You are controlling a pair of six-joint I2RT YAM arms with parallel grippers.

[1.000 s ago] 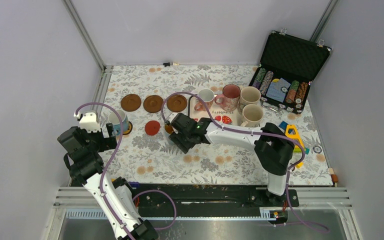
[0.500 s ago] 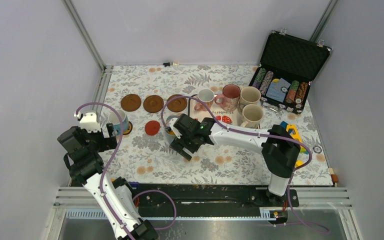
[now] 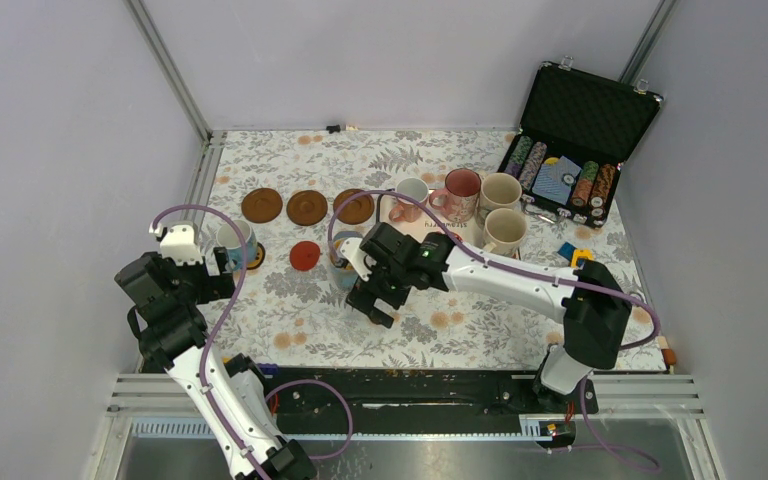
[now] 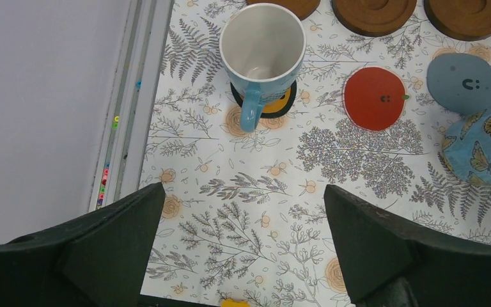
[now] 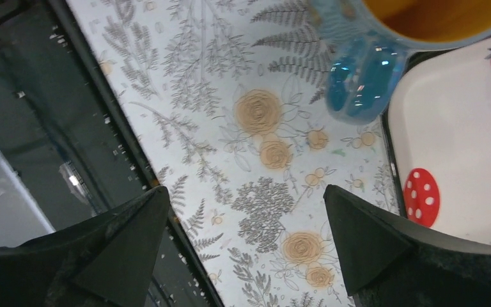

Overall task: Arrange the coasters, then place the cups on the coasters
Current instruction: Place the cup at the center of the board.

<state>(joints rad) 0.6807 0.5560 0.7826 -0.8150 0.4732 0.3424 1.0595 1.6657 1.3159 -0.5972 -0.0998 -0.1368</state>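
The white-and-blue cup (image 4: 263, 48) stands upright on the black coaster with the orange centre (image 4: 275, 105). My left gripper (image 4: 243, 243) (image 3: 215, 265) is open and empty just short of it. The red coaster (image 4: 374, 98) and grey-blue coaster (image 4: 461, 83) lie bare. The blue cup with yellow inside (image 5: 422, 19) (image 3: 343, 268) stands against the grey-blue coaster's near edge. My right gripper (image 5: 246, 236) (image 3: 372, 298) is open beside it, holding nothing. Three brown coasters (image 3: 307, 207) lie in a row at the back. A white cup with pink handle (image 3: 412, 192), a pink cup (image 3: 461, 192) and two cream cups (image 3: 502, 210) stand around the tray.
A white strawberry-print tray (image 5: 447, 128) (image 3: 440, 235) lies just right of the blue cup. An open black case of poker chips (image 3: 580, 140) sits at the back right. Small coloured toys (image 3: 578, 256) lie near the right edge. The black front rail (image 5: 51, 128) runs in front of my right gripper.
My right gripper opened, let go of the blue cup and drew back toward the near edge. The blue cup now stands alone. My left arm has not moved.
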